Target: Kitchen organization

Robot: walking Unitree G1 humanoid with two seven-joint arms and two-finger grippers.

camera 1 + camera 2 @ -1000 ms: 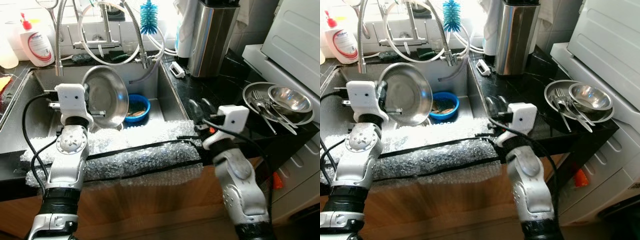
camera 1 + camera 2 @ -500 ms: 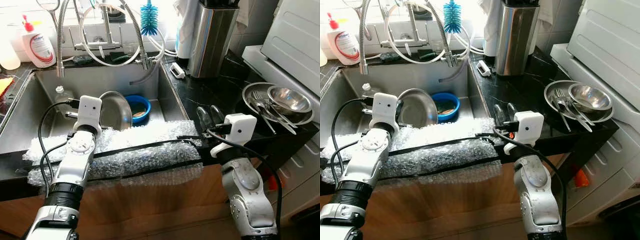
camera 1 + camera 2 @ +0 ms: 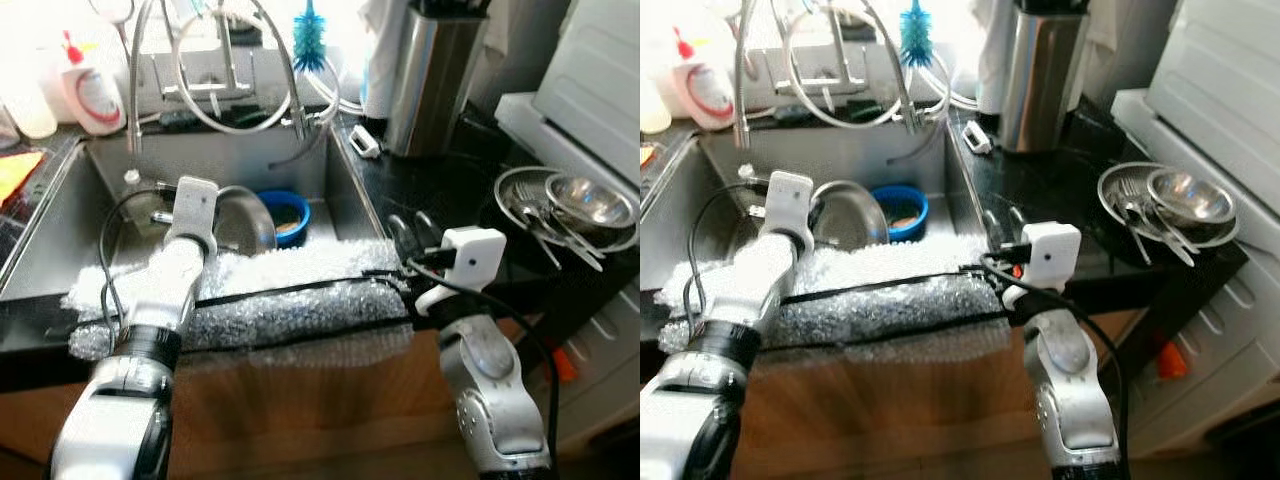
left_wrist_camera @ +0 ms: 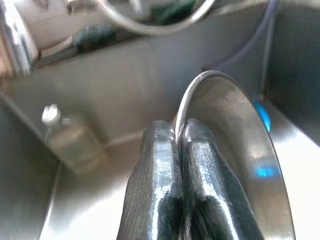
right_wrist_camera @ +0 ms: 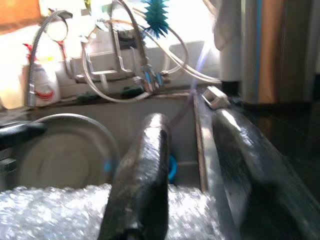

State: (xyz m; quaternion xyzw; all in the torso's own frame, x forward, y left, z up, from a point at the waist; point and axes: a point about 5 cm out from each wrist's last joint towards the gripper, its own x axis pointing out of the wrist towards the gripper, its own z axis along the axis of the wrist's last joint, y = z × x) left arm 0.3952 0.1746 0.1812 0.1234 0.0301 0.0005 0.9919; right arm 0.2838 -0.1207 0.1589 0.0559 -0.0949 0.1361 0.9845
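Looking down on a steel sink (image 3: pixel 60 230) set in a black counter (image 3: pixel 440 190), its front edge wrapped in bubble wrap (image 3: pixel 290 300) strapped with black tape. Standing on edge low inside that sink, a round steel plate (image 3: pixel 250 218), upright and tilted, just beside a blue bowl (image 3: pixel 287 212) holding some brownish scraps. Reaching over the wrap into the basin, the left gripper (image 4: pixel 177 145), fingers pressed together on the plate's rim, thin metal edge pinched between the two black pads. Resting near the sink's far wall, a small clear bottle (image 4: pixel 70 140) with a white cap.

Hovering above the counter edge just right of the sink, the right gripper (image 5: pixel 192 165), fingers spread apart, holding nothing. Farther right on the counter, a steel dish (image 3: pixel 520 190) carrying a steel bowl (image 3: pixel 588 198) and some forks and spoons (image 3: pixel 540 215). Behind the sink, looped faucet hoses (image 3: pixel 230 70), a blue bottle brush (image 3: pixel 308 35), a white soap bottle with red label (image 3: pixel 90 85), and a tall steel canister (image 3: pixel 430 65).
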